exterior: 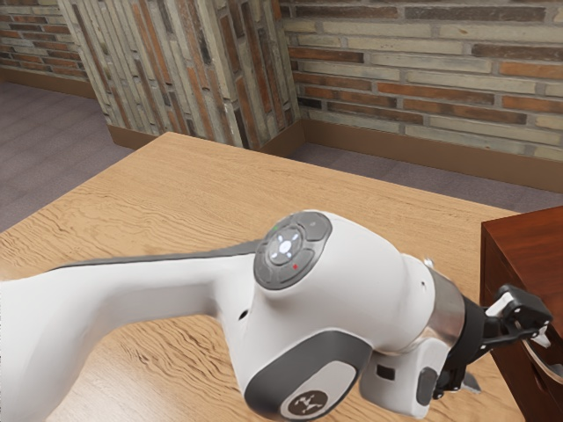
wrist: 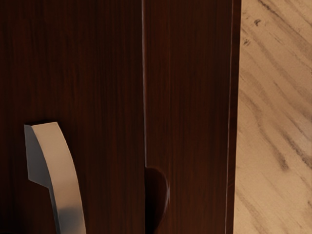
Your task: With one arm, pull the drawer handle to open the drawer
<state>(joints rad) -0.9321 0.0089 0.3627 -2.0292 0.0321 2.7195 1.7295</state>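
A thick white robot arm (exterior: 176, 308) with grey joint covers enters from the exterior view's left and stretches low across a light wood-grain counter (exterior: 176, 193), with a brick wall (exterior: 422, 61) behind it. At the arm's far end, toward the exterior view's right, the black claw (exterior: 526, 323) sits close against the front of a dark reddish-brown wooden drawer cabinet (exterior: 528, 255) standing on the counter. Whether the claw is spread or pressed together cannot be told from these angles. In the wrist view, the dark drawer front (wrist: 83, 73) is very near the hand. The curved pale metal drawer handle (wrist: 56, 185) stands off the wood, to one side of the hand's centre rather than straight ahead of it. A narrow seam (wrist: 144, 73) divides the drawer front from the next dark panel, and beyond that panel lies bare counter. The drawer looks shut, since no gap or pulled-out box shows around its front. The task therefore seems to be in its approach step: the claw is near the handle, but no grip on it can be seen. The next move likely calls for a small shift to centre the claw on the handle, a firm close around it, then a straight pull away from the cabinet.
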